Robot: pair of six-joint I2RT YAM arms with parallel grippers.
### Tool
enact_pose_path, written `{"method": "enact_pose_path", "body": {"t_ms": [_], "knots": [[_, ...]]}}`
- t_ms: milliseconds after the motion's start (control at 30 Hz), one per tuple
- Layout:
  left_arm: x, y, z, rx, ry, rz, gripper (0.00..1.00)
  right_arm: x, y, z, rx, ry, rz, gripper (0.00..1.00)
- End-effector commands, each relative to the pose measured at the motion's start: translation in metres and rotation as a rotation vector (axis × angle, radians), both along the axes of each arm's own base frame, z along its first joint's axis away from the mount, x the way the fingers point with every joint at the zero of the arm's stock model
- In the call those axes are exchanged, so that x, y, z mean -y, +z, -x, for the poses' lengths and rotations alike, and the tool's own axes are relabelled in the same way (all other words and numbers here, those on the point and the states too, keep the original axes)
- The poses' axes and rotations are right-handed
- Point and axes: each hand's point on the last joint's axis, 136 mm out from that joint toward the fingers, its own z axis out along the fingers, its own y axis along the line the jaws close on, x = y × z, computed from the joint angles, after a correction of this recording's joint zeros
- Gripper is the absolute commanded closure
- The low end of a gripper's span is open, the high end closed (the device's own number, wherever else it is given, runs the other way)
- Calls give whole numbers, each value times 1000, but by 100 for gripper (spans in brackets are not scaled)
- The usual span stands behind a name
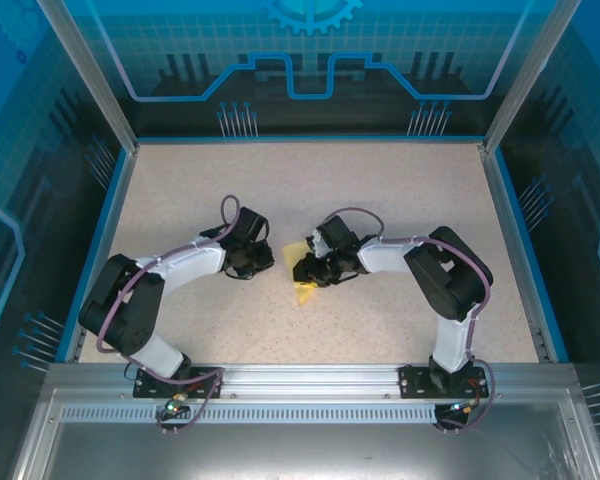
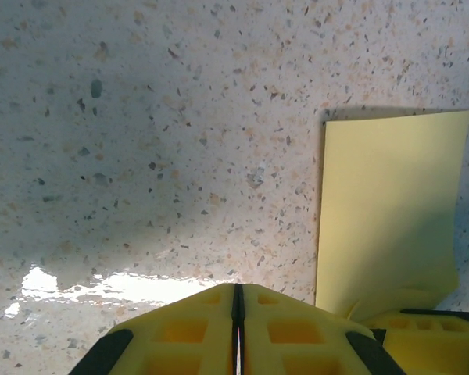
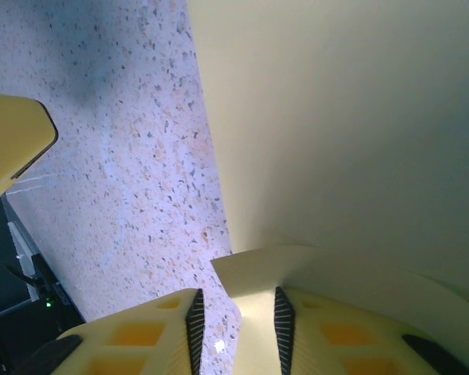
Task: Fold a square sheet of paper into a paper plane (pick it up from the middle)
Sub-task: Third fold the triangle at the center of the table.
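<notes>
The square sheet of paper (image 1: 305, 290) is plain yellow and lies partly folded on the speckled table between my two grippers. In the left wrist view the sheet (image 2: 387, 211) lies to the right of my left gripper (image 2: 238, 293), which is shut and empty. My left gripper (image 1: 263, 262) sits just left of the paper. My right gripper (image 1: 310, 268) is over the paper. Its jaws (image 3: 237, 301) stand apart with a raised flap of the sheet (image 3: 344, 133) between them. The flap lies against the right finger, with table showing beside the left finger.
Blue walls and metal posts (image 1: 90, 80) fence the speckled table (image 1: 310, 180) on three sides. An aluminium rail (image 1: 310, 380) carries the arm bases at the near edge. A fingertip of the left gripper (image 3: 8, 141) shows at the left of the right wrist view.
</notes>
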Motion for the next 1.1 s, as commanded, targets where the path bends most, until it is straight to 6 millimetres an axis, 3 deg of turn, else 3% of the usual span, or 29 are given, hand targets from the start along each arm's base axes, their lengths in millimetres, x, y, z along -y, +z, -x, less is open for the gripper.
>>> {"method": "enact_pose_path", "body": {"t_ms": [0, 367, 533, 700, 1067], "knots": [[10, 7, 3, 13, -27, 61, 89, 13, -15, 9, -16, -3, 73, 72], [55, 13, 20, 19, -175, 204, 89, 15, -16, 10, -13, -5, 84, 86], [76, 4, 27, -2, -220, 233, 92, 18, -19, 11, -18, -8, 99, 100], [77, -9, 27, -35, -207, 205, 98, 21, -21, 12, -27, -11, 112, 100], [84, -18, 21, -49, -218, 199, 99, 19, -20, 11, -32, -12, 106, 100]]}}
